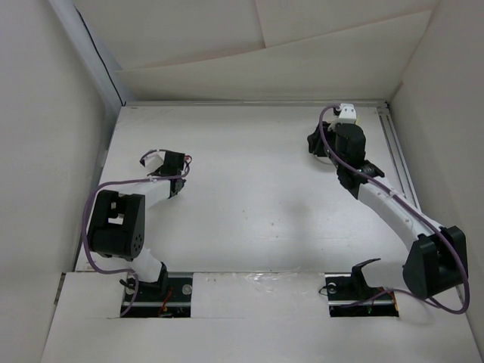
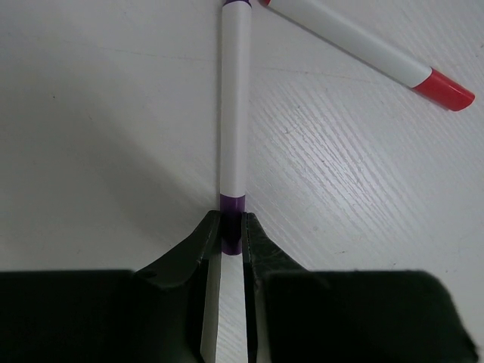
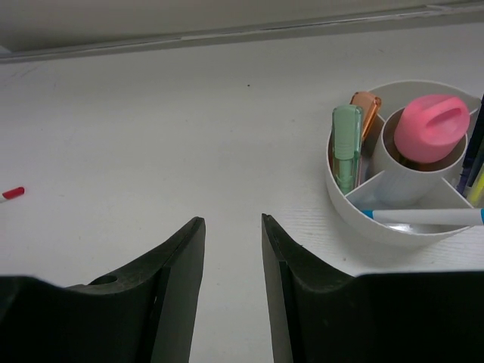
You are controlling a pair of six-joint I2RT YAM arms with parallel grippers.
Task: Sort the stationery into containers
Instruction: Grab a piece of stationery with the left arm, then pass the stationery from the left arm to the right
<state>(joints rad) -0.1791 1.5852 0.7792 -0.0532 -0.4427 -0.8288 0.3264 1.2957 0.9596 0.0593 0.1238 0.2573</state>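
In the left wrist view my left gripper (image 2: 232, 219) is shut on the purple end of a thin white pen (image 2: 234, 106), which lies on the table pointing away from me. A second white pen with a red cap (image 2: 363, 45) lies slanted just beyond it to the right. My right gripper (image 3: 233, 223) stands open over bare table, nothing between its fingers. The round white divided cup (image 3: 355, 208) sits to its right. The cup holds a green marker (image 3: 347, 147), an orange marker (image 3: 368, 110), a pink-capped item (image 3: 431, 128) in the centre and a blue-tipped white pen (image 3: 423, 217).
In the top view the left gripper (image 1: 172, 160) is at the left of the table and the right gripper (image 1: 324, 145) at the far right, the arm covering most of the cup. White walls enclose the table. A metal rail (image 1: 397, 151) runs along the right edge.
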